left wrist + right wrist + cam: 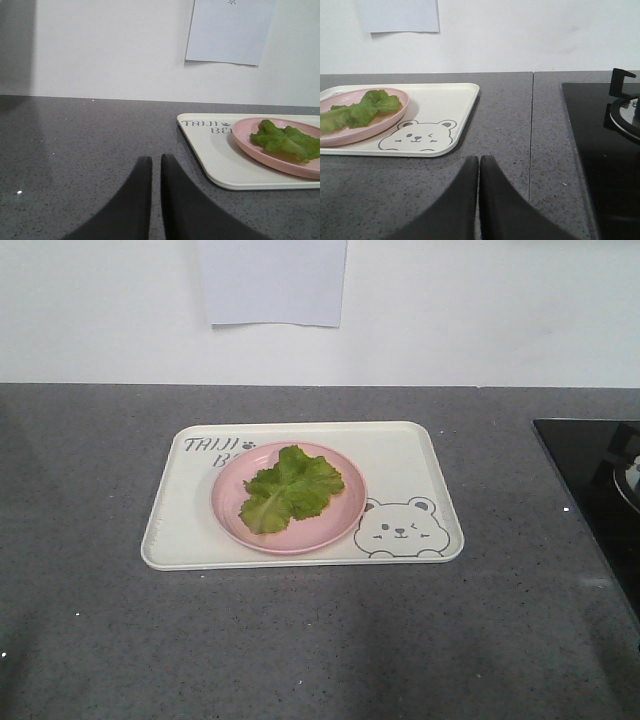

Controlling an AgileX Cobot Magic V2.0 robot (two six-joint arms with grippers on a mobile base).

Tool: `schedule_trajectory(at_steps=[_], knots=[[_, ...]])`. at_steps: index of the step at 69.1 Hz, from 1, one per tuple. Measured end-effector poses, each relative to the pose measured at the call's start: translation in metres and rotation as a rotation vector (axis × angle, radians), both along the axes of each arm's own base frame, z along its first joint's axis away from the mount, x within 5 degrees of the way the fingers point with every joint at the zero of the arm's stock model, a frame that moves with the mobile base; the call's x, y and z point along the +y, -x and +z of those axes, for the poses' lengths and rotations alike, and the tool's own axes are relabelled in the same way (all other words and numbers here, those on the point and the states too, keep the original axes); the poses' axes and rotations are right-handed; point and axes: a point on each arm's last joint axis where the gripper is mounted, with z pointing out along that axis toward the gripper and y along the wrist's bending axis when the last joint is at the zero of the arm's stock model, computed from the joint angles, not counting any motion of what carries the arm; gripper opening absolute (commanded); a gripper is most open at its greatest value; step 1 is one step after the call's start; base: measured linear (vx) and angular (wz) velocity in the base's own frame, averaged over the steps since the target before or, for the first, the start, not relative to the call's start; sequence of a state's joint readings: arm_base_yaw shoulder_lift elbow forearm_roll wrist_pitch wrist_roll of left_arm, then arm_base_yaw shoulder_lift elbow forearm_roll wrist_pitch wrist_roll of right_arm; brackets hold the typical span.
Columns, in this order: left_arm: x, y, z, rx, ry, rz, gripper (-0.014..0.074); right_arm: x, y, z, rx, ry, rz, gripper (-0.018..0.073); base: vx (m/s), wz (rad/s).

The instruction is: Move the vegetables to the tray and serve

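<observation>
lettuce leaf (290, 488) on pink plate (345, 515), plate on tray (400, 455), grippers seemingly closed

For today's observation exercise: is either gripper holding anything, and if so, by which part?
Nothing is held. The left gripper and right gripper are both shut on nothing above the counter; the lettuce leaf lies on the pink plate on the tray.

A dark grey speckled countertop (100, 640) is seen running up to a plain white wall (500, 310) along its far edge. A pale sheet of paper (272, 280) is fixed to the wall above the middle of that far edge. A black glass hob (590, 490) with a burner support (620, 102) is set into the countertop's right side, and a thin seam (531, 130) is seen just left of it.
</observation>
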State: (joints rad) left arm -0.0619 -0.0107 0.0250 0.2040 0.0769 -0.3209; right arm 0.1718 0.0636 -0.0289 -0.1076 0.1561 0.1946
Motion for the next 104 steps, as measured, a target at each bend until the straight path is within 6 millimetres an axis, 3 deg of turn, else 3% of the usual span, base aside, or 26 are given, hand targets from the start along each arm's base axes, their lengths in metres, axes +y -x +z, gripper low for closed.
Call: schedule_trajectory(at_steps=[7,20,104], knots=[[0.0000,0.0000,0.0000,0.000,0.000,0.000,0.0021,-0.0020,0.0016,-0.0086,-0.053,-0.045,-0.034,-0.0003,0.00,0.00],[0.0000,0.0000,0.0001,-0.001,0.000,0.000,0.0021,-0.0038,0.0034,-0.0042,-0.126,-0.081,-0.065,-0.0003,0.00,0.00],[0.0001,0.0000,-0.0003,0.003,0.000,0.001,0.0021,-0.0063,0.0032,-0.0035,-0.134,-0.095,-0.109,-0.0003,0.00,0.00]])
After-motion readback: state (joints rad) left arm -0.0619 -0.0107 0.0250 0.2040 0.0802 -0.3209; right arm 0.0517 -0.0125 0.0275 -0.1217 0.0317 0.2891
